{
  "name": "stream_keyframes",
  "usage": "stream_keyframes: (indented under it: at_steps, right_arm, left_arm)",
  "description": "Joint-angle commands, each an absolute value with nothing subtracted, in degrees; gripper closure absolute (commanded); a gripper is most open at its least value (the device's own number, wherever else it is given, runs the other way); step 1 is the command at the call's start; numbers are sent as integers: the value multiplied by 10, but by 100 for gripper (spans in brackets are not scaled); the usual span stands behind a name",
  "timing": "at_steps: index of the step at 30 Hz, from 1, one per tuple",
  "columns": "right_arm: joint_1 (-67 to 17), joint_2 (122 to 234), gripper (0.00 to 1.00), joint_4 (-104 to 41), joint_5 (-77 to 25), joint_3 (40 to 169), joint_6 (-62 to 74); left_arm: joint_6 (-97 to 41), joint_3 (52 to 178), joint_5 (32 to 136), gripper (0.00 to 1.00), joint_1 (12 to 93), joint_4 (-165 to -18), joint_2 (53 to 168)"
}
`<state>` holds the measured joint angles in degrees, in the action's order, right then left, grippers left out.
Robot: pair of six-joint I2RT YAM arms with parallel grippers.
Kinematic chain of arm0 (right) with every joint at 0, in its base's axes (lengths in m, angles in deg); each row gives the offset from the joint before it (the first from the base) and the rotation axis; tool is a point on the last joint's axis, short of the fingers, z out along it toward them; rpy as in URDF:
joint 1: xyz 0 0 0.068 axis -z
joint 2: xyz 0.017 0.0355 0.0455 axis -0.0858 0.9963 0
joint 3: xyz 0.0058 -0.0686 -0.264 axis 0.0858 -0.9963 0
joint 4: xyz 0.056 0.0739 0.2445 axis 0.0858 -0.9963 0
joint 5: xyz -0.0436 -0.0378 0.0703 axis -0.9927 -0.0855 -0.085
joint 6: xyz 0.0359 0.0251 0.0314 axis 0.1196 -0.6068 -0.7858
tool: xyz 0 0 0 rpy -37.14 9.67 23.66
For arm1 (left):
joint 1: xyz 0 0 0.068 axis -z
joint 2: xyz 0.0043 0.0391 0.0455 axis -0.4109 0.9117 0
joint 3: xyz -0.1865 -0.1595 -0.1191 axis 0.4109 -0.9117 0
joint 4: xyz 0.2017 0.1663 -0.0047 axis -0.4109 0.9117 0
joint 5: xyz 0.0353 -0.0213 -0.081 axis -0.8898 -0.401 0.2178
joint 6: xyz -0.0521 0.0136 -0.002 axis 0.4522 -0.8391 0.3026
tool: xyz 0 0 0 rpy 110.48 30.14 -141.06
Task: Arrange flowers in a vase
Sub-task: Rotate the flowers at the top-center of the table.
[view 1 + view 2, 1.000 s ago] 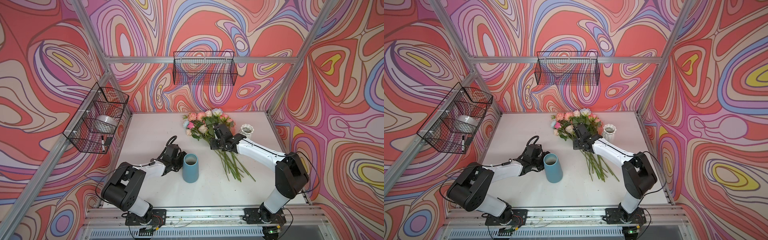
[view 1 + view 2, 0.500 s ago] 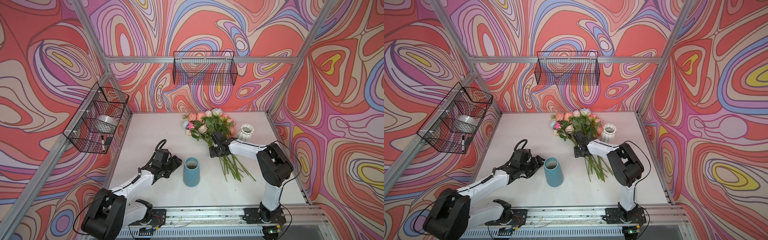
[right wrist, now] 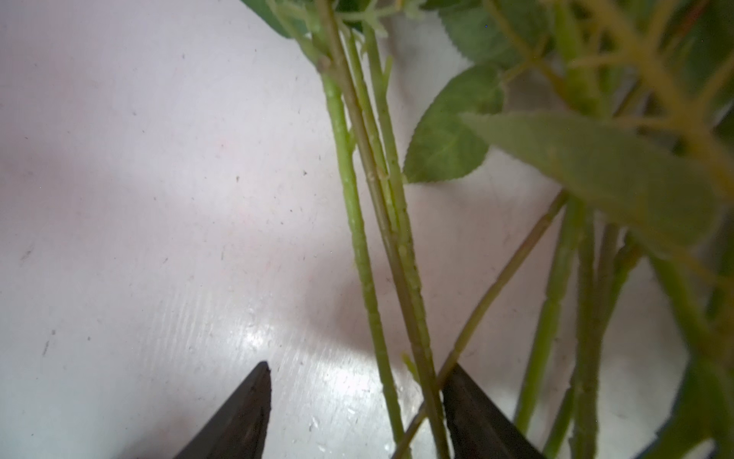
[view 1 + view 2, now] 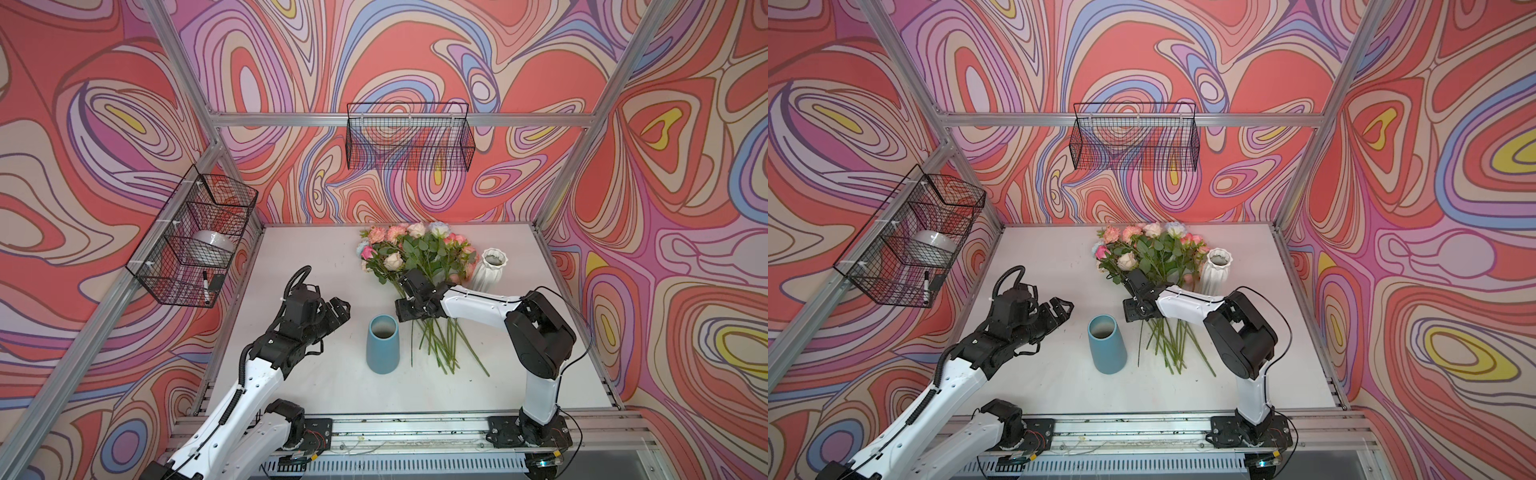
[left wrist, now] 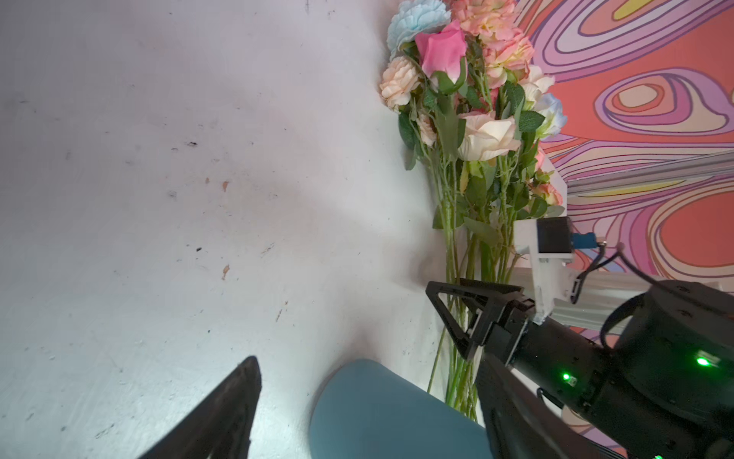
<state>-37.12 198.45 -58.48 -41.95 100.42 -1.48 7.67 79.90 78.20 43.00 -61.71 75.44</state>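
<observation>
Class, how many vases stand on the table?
2. The blue vase stands centrally, beside the stem ends of the flowers; the white ribbed vase stands farther back, beside their blooms. None seems hidden.

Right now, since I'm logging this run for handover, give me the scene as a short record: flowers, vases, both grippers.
flowers: bunched, lying on the table, blooms toward the back wall
blue vase: upright, no flowers in it, beside the stems
white vase: upright, beside the blooms, no flowers in it
left gripper: open, holding nothing, apart from the blue vase
right gripper: open, down at the stems, a few between its fingers
</observation>
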Motion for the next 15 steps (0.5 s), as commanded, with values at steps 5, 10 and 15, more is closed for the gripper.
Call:
stream_keyframes:
  at_steps: [5,10,15]
  right_arm:
    - [-357,1849,41,-636,-506,1007,3]
    - [-295,1879,55,-667,-480,1035,46]
    - [-272,1960,62,-713,-509,1096,89]
  left_arm:
    - [50,842,753,11,426,-558,719]
    - [39,848,736,11,426,-549,684]
    - [33,847,731,11,426,-538,678]
